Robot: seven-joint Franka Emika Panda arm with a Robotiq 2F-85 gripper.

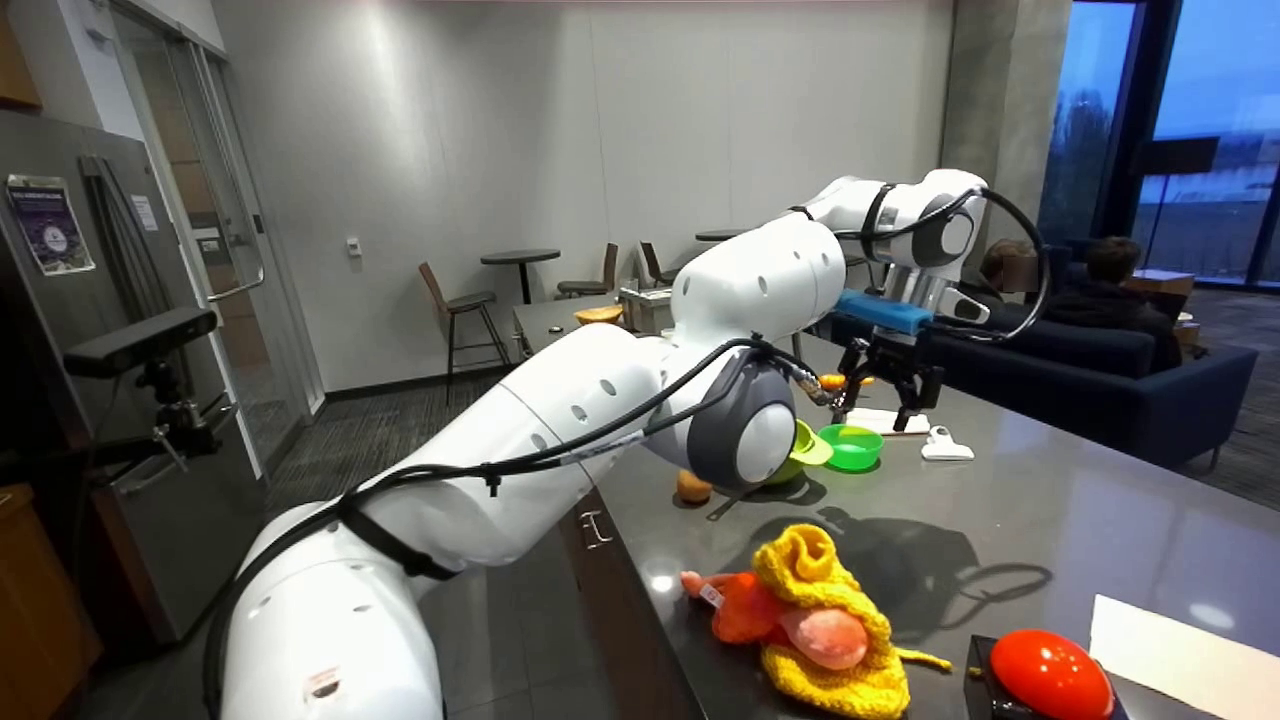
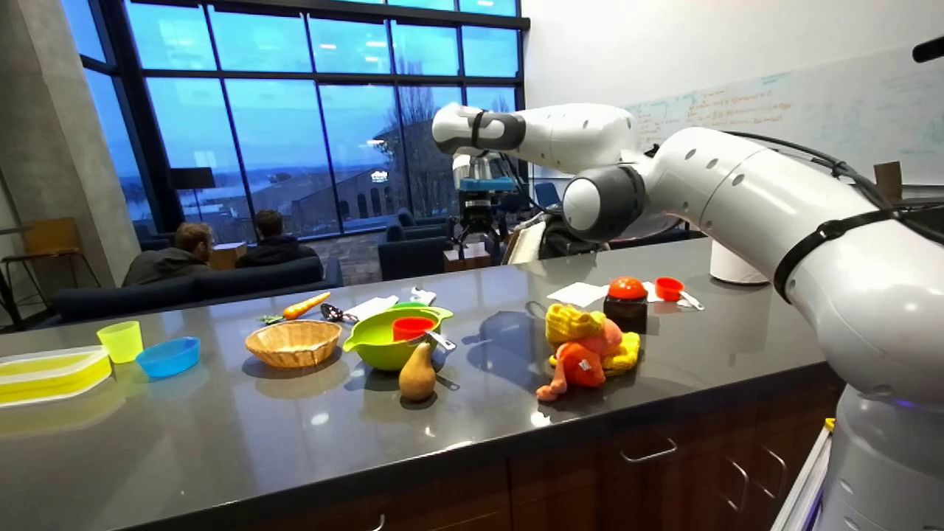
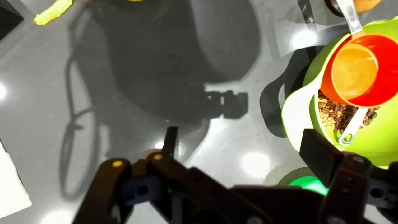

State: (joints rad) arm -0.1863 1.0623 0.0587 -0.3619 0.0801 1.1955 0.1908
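Note:
My gripper point(image 3: 241, 133) is open and empty, raised above the grey counter. Its fingers also show in both exterior views point(image 1: 872, 410) point(image 2: 479, 234). In the wrist view, a lime green bowl point(image 3: 295, 115) lies at the right, partly behind one finger. It holds dark and pale beans point(image 3: 332, 113), a white-handled utensil point(image 3: 354, 124) and a red measuring cup point(image 3: 384, 73) with a metal handle. A smaller green bowl point(image 3: 309, 184) is mostly hidden behind the gripper; it shows better in an exterior view point(image 1: 852, 448). A brown pear point(image 2: 417, 375) stands beside the lime bowl.
A plush toy in yellow knit point(image 2: 590, 346) lies near a red button point(image 2: 627, 289). Another red cup point(image 2: 669, 288), a wicker basket point(image 2: 293, 345), blue bowl point(image 2: 169, 358), yellow cup point(image 2: 120, 341), lidded container point(image 2: 55, 375), carrot point(image 2: 306, 305), white clip point(image 1: 945, 447) and paper point(image 1: 1180, 650) are on the counter.

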